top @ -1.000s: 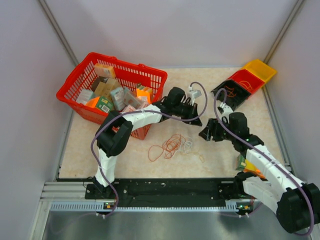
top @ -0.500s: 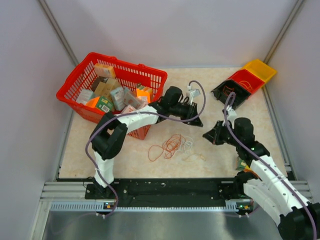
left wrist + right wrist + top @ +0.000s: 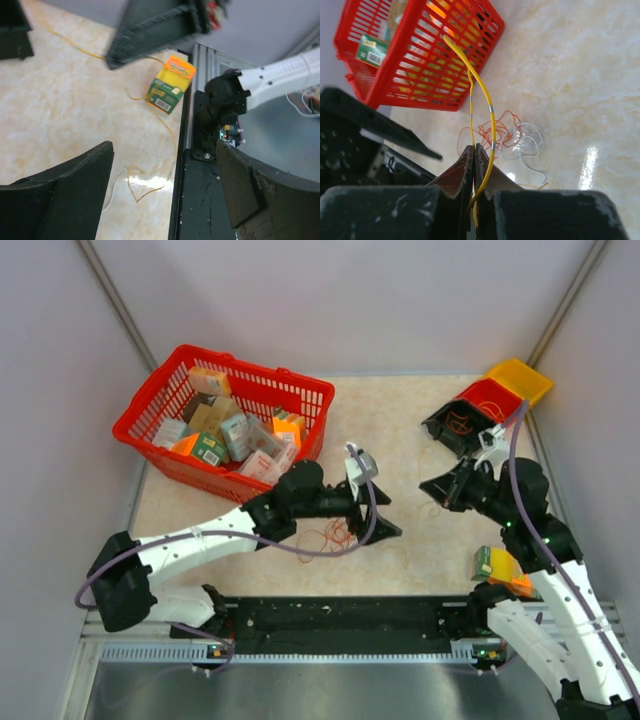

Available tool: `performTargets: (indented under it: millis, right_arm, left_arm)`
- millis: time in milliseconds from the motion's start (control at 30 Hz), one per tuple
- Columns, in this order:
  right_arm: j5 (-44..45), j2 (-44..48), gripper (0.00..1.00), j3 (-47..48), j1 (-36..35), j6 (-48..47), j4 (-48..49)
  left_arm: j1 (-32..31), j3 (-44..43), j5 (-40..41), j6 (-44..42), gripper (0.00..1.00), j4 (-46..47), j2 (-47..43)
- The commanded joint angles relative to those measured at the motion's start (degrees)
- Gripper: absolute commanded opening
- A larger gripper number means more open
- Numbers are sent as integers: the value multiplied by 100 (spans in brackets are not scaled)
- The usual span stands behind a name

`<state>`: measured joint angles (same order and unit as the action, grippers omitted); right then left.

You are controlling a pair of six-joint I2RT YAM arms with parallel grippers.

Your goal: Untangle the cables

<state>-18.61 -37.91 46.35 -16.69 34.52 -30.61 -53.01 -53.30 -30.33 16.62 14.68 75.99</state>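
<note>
The cables (image 3: 506, 134) are a small tangle of orange and whitish wires lying on the table; in the top view the tangle (image 3: 335, 536) shows partly under my left arm. My right gripper (image 3: 474, 151) is shut on a thin yellow wire (image 3: 490, 107) that arches up from its jaws, and it hangs to the right of the tangle (image 3: 438, 489). My left gripper (image 3: 378, 523) stands open just right of the tangle with nothing between its fingers (image 3: 65, 192). Below it a loose yellow wire loop (image 3: 134, 185) lies near the table's front edge.
A red basket (image 3: 175, 390) full of small boxes stands at the back left. Black (image 3: 445, 430), red (image 3: 492, 400) and yellow (image 3: 522, 378) bins sit at the back right, the black one holding orange wires. A green-and-orange box (image 3: 497, 566) lies by the right arm's base.
My left arm has swung from the table's middle toward the front, and its gripper has opened. My right gripper has shut on the yellow wire and risen.
</note>
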Motion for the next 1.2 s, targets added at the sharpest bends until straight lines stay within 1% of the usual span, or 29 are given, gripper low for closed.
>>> performTargets:
  millis: [0, 67, 133, 267, 333, 367, 433, 500, 567, 600, 633, 667, 767, 833, 900, 933, 1033, 1100, 1167]
  right_arm:
    - [-125, 126, 0, 664, -1, 327, -349]
    - [-221, 161, 0, 822, -1, 388, -367]
    - [-301, 187, 0, 937, -1, 450, -375]
    - [-301, 258, 0, 1183, -1, 485, -472]
    - [-284, 275, 0, 1315, -1, 459, -533]
    - [-275, 275, 0, 1385, -1, 398, -551]
    - [-91, 284, 0, 1447, 8, 231, -639]
    - [268, 267, 0, 1526, 8, -49, -831]
    - [681, 249, 0, 1500, 8, -357, -999]
    - [857, 232, 0, 1430, 8, -480, -1034]
    - [1007, 232, 0, 1317, 8, -595, -1026]
    - [1087, 232, 0, 1194, -1, -726, -974]
    - [1114, 205, 0, 588, 8, -912, -614]
    - [940, 214, 0, 96, -1, -904, -202]
    - [641, 205, 0, -379, -10, -842, 212]
    - [509, 205, 0, -581, -1, -772, 405]
    - [376, 240, 0, -1118, -10, -579, 784]
    - [306, 258, 0, -1408, -1, -447, 942]
    - [192, 293, 0, -1742, -10, -254, 1205]
  left_arm:
    - [-797, 214, 992, -1143, 90, 342, -128]
    - [-930, 93, 994, -1188, 93, 404, 73]
    - [-1026, -92, 1028, -1188, 93, 291, 319]
    - [-1202, -295, 757, -1196, 85, 149, 671]
    - [-1246, -260, 747, -1100, 73, 184, 759]
    - [-1255, -234, 730, -1048, 62, 193, 786]
    - [-1255, -190, 669, -951, 46, 106, 751]
    - [-1255, -67, 520, -915, 38, 53, 603]
    - [-1255, 108, 309, -941, 34, 96, 365]
    - [-1255, 170, 212, -959, 26, 79, 286]
    - [-1255, 214, 168, -933, 7, 62, 207]
    - [-1247, 215, 176, -854, 0, 44, 137]
    - [-1098, 66, -60, -284, 0, 297, 30]
    - [-1018, -275, -61, 41, 0, 492, 144]
    - [-878, -898, 70, 322, 0, 301, 512]
    - [-764, -1293, 166, 542, 0, -32, 723]
    - [-203, -1999, 212, 1542, 0, -264, 1426]
    - [175, -1992, 45, 2455, 0, 182, 1787]
    - [387, -1808, -96, 2976, 0, 867, 2173]
